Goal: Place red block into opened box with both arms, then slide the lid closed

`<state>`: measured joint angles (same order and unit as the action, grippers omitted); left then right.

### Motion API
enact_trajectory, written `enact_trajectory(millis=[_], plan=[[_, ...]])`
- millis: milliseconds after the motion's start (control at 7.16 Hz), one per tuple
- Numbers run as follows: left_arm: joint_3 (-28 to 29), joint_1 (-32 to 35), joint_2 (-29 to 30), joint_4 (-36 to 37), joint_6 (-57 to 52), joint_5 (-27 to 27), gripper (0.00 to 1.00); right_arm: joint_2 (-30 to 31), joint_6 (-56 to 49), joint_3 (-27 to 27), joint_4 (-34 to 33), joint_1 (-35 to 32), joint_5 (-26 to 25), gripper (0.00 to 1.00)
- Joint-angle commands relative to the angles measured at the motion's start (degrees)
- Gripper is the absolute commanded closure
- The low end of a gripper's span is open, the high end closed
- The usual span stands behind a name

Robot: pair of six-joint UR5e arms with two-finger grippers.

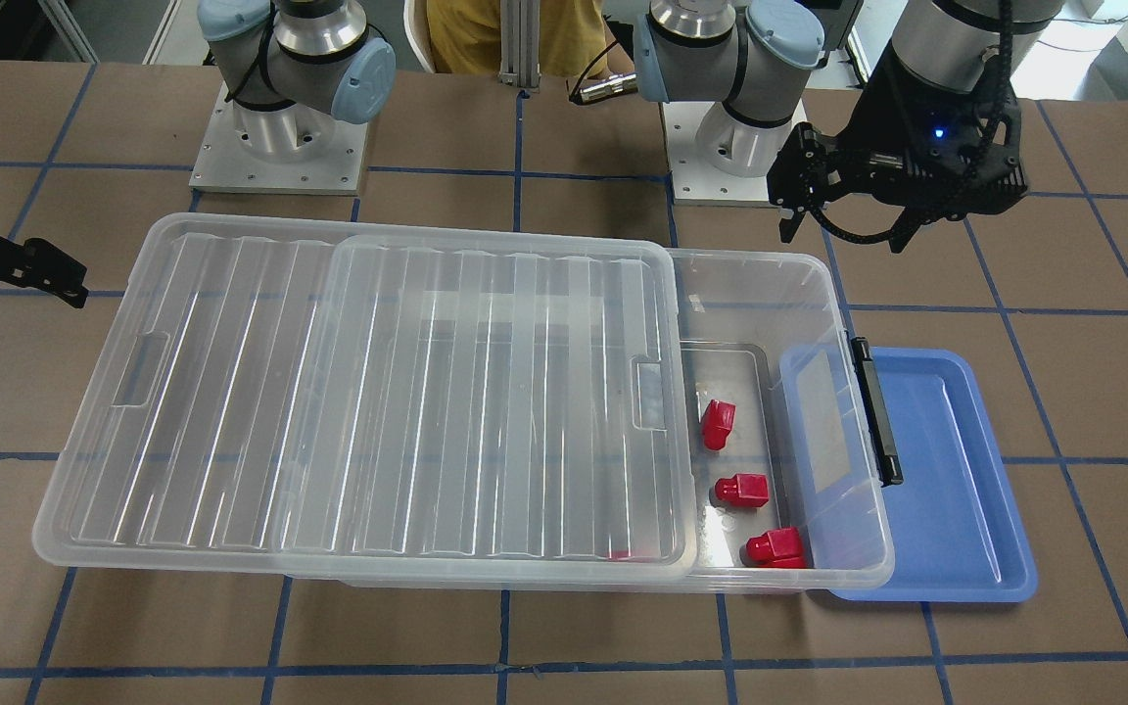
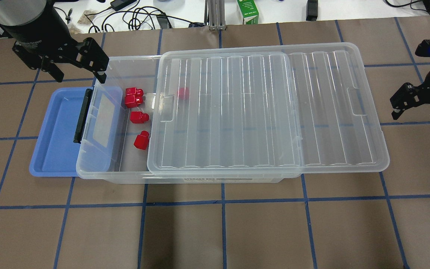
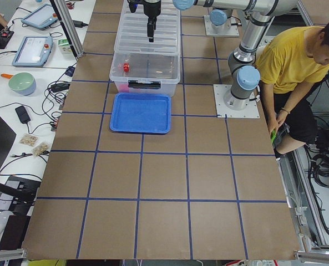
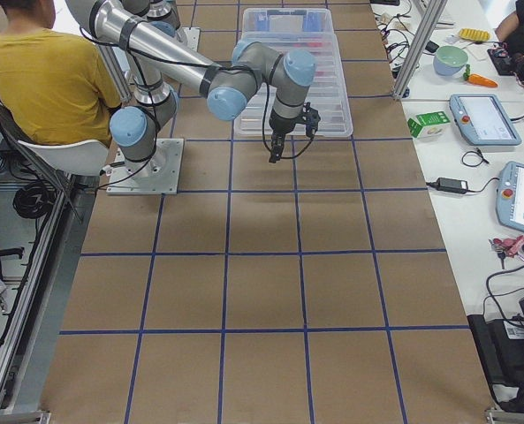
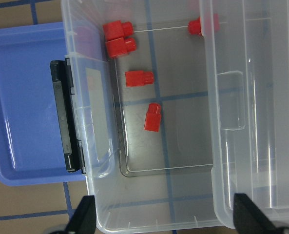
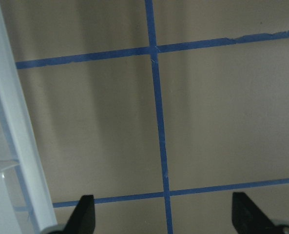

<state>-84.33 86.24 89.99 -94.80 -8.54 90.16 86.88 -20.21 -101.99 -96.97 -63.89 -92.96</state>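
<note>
The clear box point(image 2: 125, 176) lies across the table's middle with its black clasp end toward my left arm. Its ribbed lid point(image 2: 267, 112) is slid toward my right side, overhanging that end and leaving the clasp end uncovered. Several red blocks point(image 2: 139, 117) lie on the box floor in the uncovered part, and one more shows through the lid point(image 5: 203, 24). My left gripper point(image 2: 78, 76) hovers open and empty above the box's far clasp corner. My right gripper point(image 2: 416, 114) is open and empty over bare table just beyond the lid's overhanging end.
A shallow blue tray point(image 2: 56, 130) sits against the clasp end, partly under the box. Both arm bases point(image 1: 280, 147) stand behind the box. A person in a yellow shirt point(image 3: 292, 61) sits behind the robot. A green carton point(image 2: 247, 11) and cables line the far edge.
</note>
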Motion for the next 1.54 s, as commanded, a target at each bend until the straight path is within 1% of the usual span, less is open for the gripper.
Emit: enact_trajectory(millis=[0, 419, 699, 838, 1118, 1397], plan=[[-1.2, -0.2, -1.0, 0.1, 0.4, 0.1, 0.0, -0.5, 0.2, -0.5, -0.2, -1.3, 2.4, 0.0], [-1.3, -0.2, -1.1, 0.1, 0.4, 0.0, 0.0, -1.3, -0.6, -1.0, -0.2, -1.3, 1.8, 0.0], [-1.3, -0.2, -1.1, 0.2, 0.4, -0.1, 0.0, -0.9, 0.3, -3.1, -0.5, -1.4, 2.2, 0.0], [-1.3, -0.2, -1.1, 0.3, 0.2, 0.0, 0.0, -0.7, 0.3, -3.0, -0.6, -2.3, 2.4, 0.0], [-1.3, -0.2, -1.1, 0.3, 0.3, 0.0, 0.0, -1.0, 5.0, -3.0, -2.1, -6.8, 2.4, 0.0], [-1.3, -0.2, -1.1, 0.3, 0.2, 0.0, 0.0, -1.0, 7.3, -3.1, -2.4, -9.8, 2.5, 0.0]])
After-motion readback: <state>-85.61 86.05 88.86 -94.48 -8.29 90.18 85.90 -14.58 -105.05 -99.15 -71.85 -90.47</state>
